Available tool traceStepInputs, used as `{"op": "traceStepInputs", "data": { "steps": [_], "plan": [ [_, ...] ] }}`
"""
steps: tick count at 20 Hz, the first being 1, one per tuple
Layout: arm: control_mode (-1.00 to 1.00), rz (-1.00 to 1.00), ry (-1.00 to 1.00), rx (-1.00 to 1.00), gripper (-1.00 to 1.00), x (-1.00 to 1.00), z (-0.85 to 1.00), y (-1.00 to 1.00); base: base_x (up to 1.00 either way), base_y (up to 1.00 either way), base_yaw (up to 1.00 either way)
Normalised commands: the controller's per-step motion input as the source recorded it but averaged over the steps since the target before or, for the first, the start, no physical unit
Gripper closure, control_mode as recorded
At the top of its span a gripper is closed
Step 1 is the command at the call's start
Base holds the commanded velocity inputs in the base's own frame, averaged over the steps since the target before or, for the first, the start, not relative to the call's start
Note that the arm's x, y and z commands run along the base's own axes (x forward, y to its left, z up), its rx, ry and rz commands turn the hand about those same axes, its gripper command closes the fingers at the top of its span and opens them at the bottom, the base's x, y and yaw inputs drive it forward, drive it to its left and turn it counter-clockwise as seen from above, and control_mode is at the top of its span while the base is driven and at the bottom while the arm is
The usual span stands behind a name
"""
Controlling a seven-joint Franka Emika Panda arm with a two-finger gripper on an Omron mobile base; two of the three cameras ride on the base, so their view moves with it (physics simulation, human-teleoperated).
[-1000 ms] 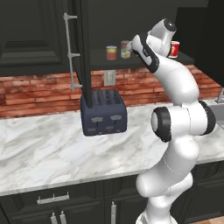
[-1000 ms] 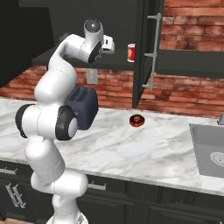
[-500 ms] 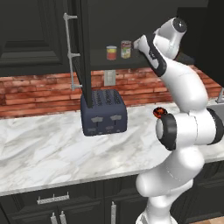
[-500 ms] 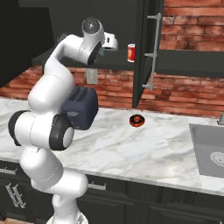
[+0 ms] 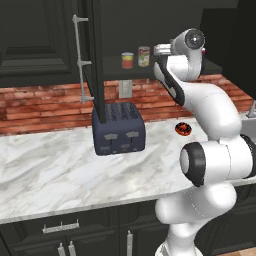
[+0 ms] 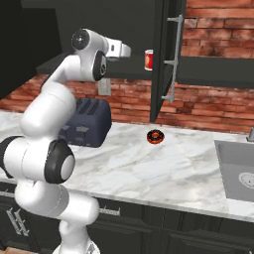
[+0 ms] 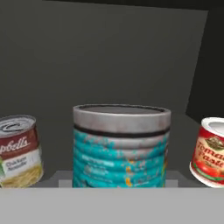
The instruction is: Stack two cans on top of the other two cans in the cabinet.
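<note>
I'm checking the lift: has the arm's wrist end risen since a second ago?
No. In the left base view the wrist end has not risen against the fixed cabinet shelf: it is still about level with the tops of the cans.

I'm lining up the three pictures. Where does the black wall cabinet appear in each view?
Left base view: the cabinet is top centre, its open door's silver bar handle to the left.
Right base view: cabinet top centre, handle to the right.
Hand view: its back wall stands behind the teal can.
Shared landmark: the red can with white band on the shelf, at the hand view's right.
</note>
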Motion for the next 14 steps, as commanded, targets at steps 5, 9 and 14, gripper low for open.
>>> {"op": "traceStepInputs", "data": {
  "steps": [5, 9, 14],
  "plan": [
    [-1.00, -0.16, -0.20, 0.00, 1.00, -0.28, 0.31, -0.17, 0.00, 0.00, 0.00],
    [-1.00, -0.16, -0.31, -0.10, 1.00, -0.21, 0.15, -0.23, 0.00, 0.00, 0.00],
    [-1.00, -0.11, -0.14, -0.06, 1.00, -0.01, 0.14, -0.28, 0.00, 0.00, 0.00]
  ]
}}
